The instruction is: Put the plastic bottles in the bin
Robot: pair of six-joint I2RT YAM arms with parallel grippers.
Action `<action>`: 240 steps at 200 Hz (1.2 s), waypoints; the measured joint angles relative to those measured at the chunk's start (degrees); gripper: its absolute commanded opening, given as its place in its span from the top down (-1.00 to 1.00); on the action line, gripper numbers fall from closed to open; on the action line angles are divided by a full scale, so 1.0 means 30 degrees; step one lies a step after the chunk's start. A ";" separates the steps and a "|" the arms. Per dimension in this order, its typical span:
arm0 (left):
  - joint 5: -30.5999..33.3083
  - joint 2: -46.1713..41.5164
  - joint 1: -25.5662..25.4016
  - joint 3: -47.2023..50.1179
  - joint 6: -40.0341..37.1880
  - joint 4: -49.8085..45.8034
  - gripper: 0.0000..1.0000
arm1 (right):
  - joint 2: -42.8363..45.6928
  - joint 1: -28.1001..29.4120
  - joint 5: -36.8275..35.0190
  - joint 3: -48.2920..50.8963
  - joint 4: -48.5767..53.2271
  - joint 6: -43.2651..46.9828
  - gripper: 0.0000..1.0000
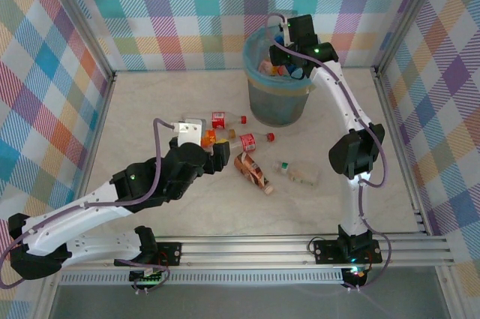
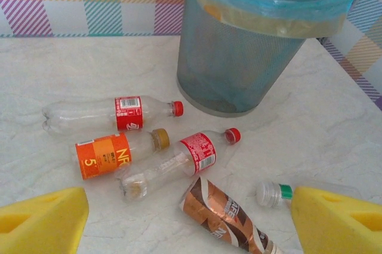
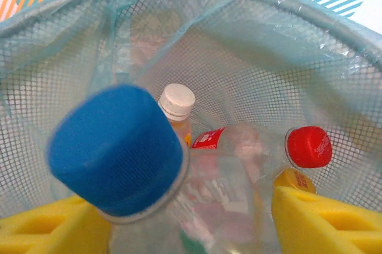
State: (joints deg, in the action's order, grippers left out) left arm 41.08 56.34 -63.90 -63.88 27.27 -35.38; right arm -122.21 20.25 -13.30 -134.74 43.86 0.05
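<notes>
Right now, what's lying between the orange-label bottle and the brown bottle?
A clear bottle with a red label and red cap lies between them, in the left wrist view.

Five plastic bottles [image 2: 128, 112] lie on the table [image 2: 322, 122]; one bin [image 2: 239, 69] holds at least three.

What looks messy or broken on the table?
Several bottles lie tipped on their sides beside the bin instead of inside it. The brown bottle looks crumpled, its wrapper wrinkled. No spilled liquid shows.

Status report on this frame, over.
Right gripper over round grey-blue lined bin, jaws opening around blue-capped clear plastic bottle. Left gripper jaws open near five loose plastic bottles. Nothing obstructing.
</notes>
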 measured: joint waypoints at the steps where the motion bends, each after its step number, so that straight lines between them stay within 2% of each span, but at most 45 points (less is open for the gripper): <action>1: 0.0007 0.0007 0.0000 0.0000 0.0007 -0.0007 -0.77 | 0.0000 0.0000 0.0022 0.0000 0.0000 -0.0007 -0.48; 34: 0.0000 0.0452 0.0102 0.0000 0.0204 -0.0168 -0.78 | 0.0000 -0.0015 0.0248 0.0000 0.0036 -0.0240 -0.56; 156: 0.0051 0.1056 0.0750 -0.0029 0.1188 -0.0729 -0.79 | 0.0736 -0.0015 0.2055 -0.0634 0.0306 -0.0918 -0.53; 204: 0.0197 0.0794 0.1494 -0.0036 0.3198 -0.2732 -0.80 | 0.2667 0.0437 0.3359 -0.0627 0.0590 -0.1435 -0.53; 240: 0.0058 -0.0087 0.2375 0.0481 0.4488 -0.3453 -0.82 | 0.6135 0.2441 0.3300 0.1581 0.0372 -0.1035 -0.54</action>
State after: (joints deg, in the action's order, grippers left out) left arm 41.25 56.07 -56.77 -62.43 40.73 -45.74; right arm -103.81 27.57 -3.40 -129.99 44.97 -3.05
